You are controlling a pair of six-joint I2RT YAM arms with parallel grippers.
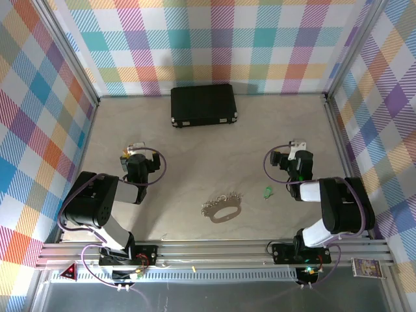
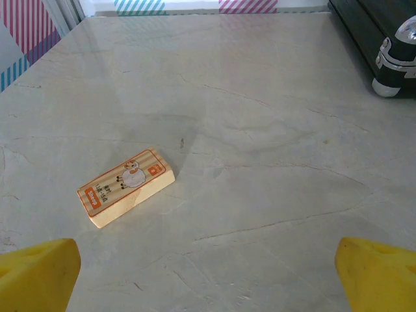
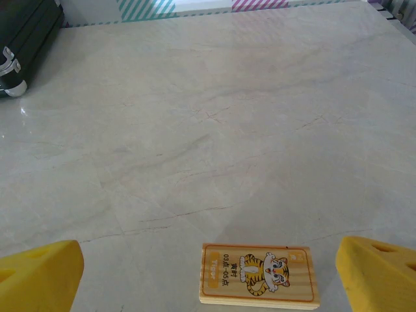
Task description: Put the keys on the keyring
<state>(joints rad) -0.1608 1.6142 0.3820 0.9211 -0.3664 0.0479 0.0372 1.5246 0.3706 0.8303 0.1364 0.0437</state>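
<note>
Both grippers open and empty; keyring unloaded.
Your left gripper point(image 1: 133, 151) and right gripper point(image 1: 296, 147) stand jaws wide, each with a wooden block point(image 2: 125, 186) ahead. The keyring point(image 1: 222, 210) lies centred near the worktop's front edge, with the green key point(image 1: 267, 192) near its right, apart.

Green key point(image 1: 267, 192), silver keyring point(image 1: 225, 208), black case point(image 1: 203, 104), pastel plaid walls point(image 1: 221, 39).
</note>
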